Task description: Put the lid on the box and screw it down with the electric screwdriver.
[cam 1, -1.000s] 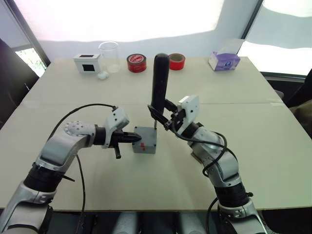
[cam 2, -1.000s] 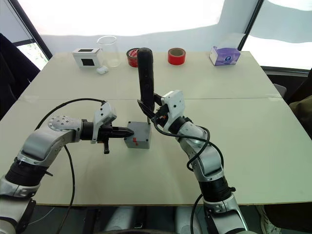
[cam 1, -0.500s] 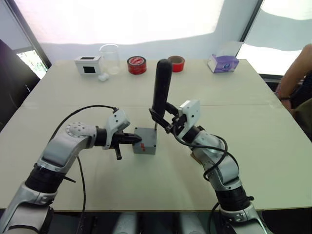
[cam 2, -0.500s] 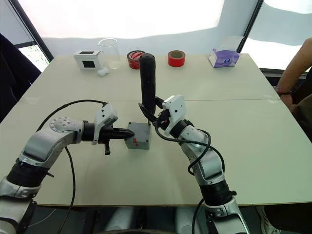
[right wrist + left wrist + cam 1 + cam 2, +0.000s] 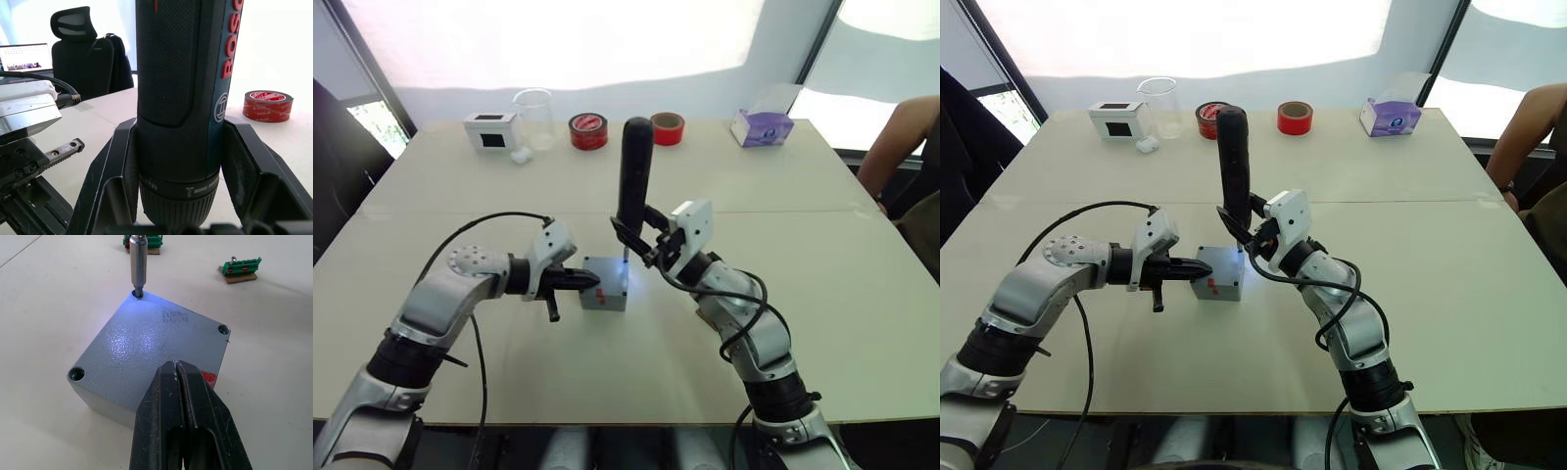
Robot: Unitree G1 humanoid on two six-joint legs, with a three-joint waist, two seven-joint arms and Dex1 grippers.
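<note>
The square metal lid [image 5: 146,357] is grey with a speckled surface and a blue-white glow. The long cylindrical electric screwdriver [image 5: 633,171] is black with red letters. The table [image 5: 822,186] is beige.

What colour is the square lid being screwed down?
Speckled grey square lid, clearest in the left wrist view.

Metal bit [image 5: 137,267] stands in the lid [image 5: 151,357] corner hole, seemingly seated; left claw [image 5: 180,382] closed against its edge
</note>
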